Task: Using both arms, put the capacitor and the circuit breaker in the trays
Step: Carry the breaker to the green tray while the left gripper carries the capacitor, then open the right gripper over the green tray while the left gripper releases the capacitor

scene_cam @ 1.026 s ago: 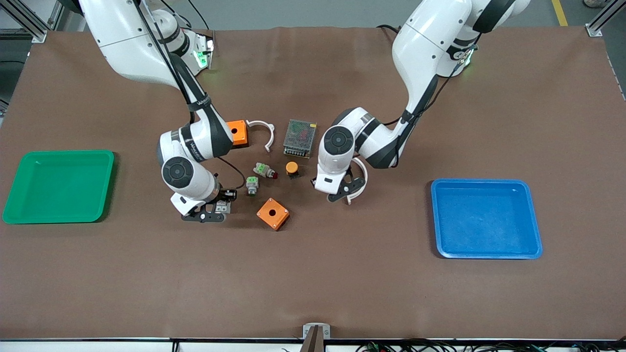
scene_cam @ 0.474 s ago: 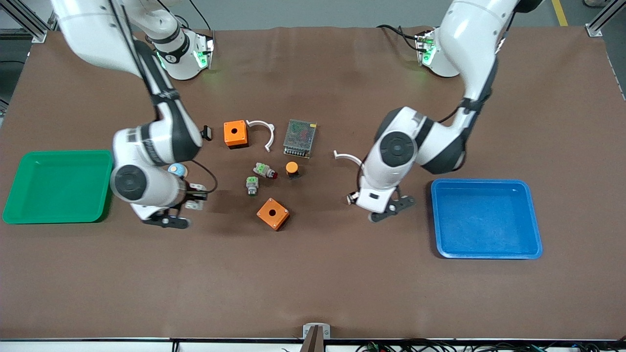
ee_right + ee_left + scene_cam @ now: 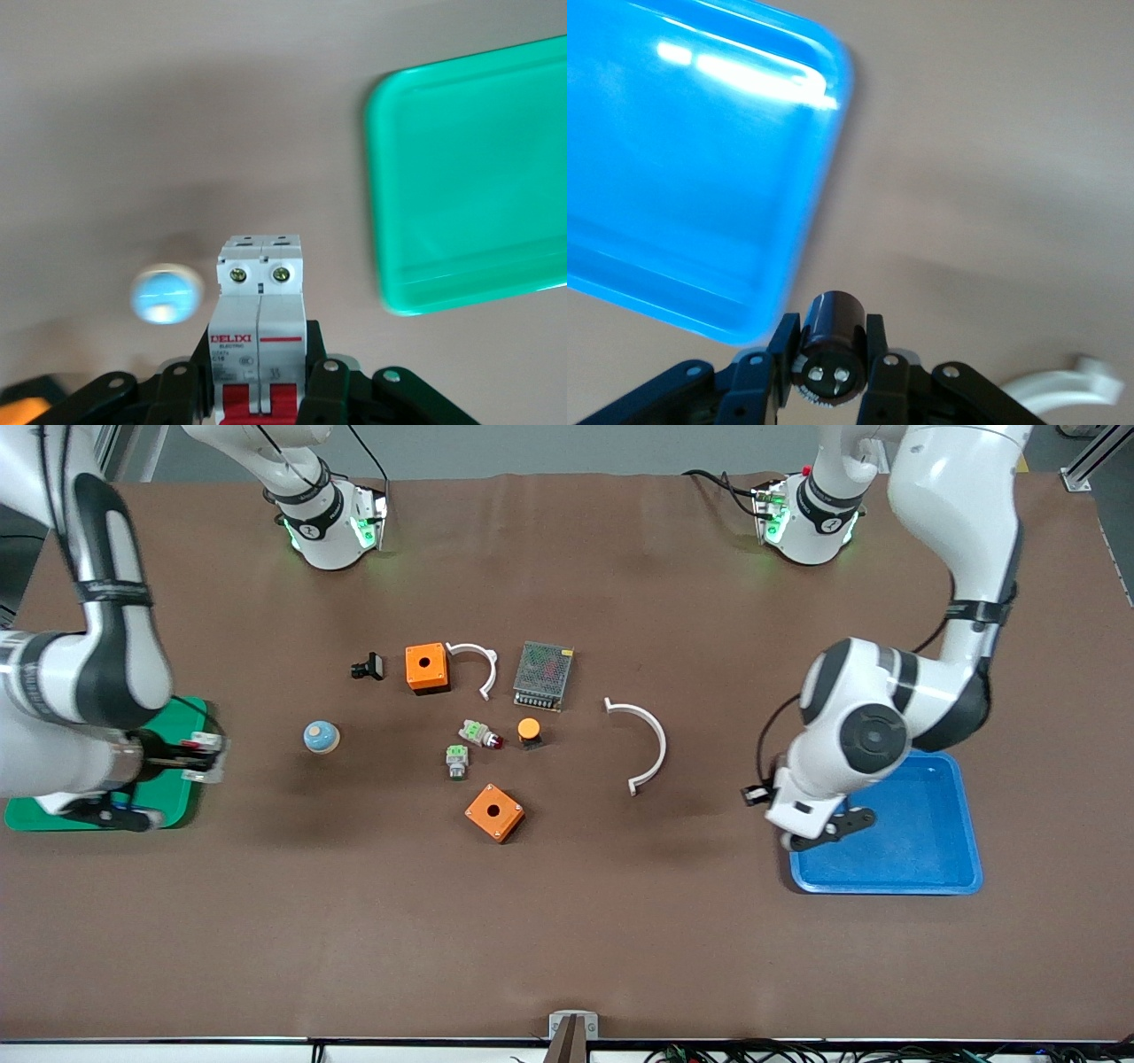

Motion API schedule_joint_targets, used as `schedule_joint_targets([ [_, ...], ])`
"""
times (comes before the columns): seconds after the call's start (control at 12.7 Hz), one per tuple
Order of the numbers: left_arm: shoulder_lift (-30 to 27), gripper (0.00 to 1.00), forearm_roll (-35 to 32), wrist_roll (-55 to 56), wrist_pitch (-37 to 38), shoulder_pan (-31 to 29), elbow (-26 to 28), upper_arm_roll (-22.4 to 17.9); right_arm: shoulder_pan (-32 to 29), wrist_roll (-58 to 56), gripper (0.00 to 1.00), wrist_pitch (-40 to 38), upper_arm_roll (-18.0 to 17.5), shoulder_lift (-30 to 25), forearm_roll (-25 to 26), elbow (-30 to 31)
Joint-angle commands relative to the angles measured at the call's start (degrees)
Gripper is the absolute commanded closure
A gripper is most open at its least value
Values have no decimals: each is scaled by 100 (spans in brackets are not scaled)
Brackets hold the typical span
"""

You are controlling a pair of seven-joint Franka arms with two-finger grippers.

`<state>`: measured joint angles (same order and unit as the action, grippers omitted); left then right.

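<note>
Both parts are lifted and neither is yet set down. Toward the left arm's end of the table, the left gripper (image 3: 829,372) is clamped on the capacitor (image 3: 831,341) and hangs over the edge of the blue tray (image 3: 939,868) that faces the table's middle. Toward the right arm's end, the right gripper (image 3: 259,390) grips the breaker (image 3: 260,319) over the inner edge of the green tray (image 3: 173,802). What remains, it seems, is carrying each over its tray and letting go.

blue tray (image 3: 939,868), green tray (image 3: 478,177), white-red circuit breaker (image 3: 259,332)
</note>
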<state>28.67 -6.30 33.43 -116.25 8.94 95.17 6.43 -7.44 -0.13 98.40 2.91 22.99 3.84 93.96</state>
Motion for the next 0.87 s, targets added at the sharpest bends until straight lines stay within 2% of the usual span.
schedule_joint_targets([
  [0.0,-248,100,-660,-661,-168,-654,554,77,-774,-1003,76,362,-142,-14,205,8],
  [0.32,-39,100,-864,-2363,-1441,-1726,1038,95,-1741,-2295,76,1618,-142,459,390,26],
  [0.55,156,100,-864,-3288,-1795,-2202,1038,95,-2226,-2904,76,2427,-150,873,381,87],
  [0.79,410,100,-864,-3616,-2199,-2344,1030,86,-2385,-3046,76,2631,-159,1190,337,79],
])
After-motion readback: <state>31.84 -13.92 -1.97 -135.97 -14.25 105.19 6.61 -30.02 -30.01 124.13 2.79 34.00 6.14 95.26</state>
